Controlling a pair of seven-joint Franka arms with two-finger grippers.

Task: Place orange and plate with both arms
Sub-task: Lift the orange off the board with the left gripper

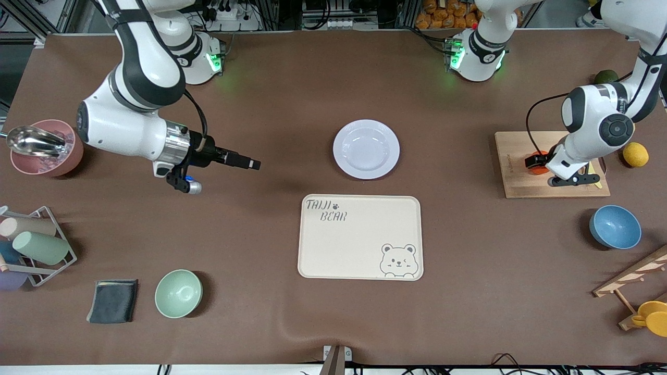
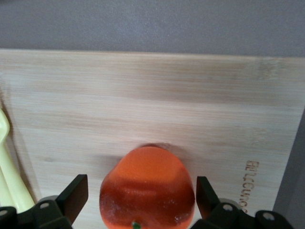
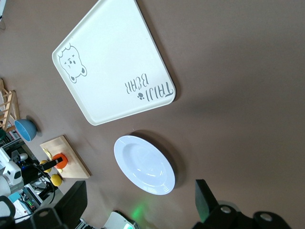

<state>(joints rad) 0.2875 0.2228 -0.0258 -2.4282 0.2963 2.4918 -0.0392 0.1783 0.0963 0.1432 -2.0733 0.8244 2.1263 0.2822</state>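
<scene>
The cream tray (image 1: 359,237) reads "TAIJI BEAR" beside a bear drawing.

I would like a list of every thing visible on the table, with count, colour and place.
orange: 1, red-orange, on the wooden board
plate: 1, white, mid-table
tray: 1, cream, nearer the front camera than the plate
bowls: mint; blue; pink, holding a metal scoop
lemons: 2, yellow, beside the board
cloth: 1, dark, beside the mint bowl
left gripper: open around the orange
right gripper: open, over bare table
</scene>
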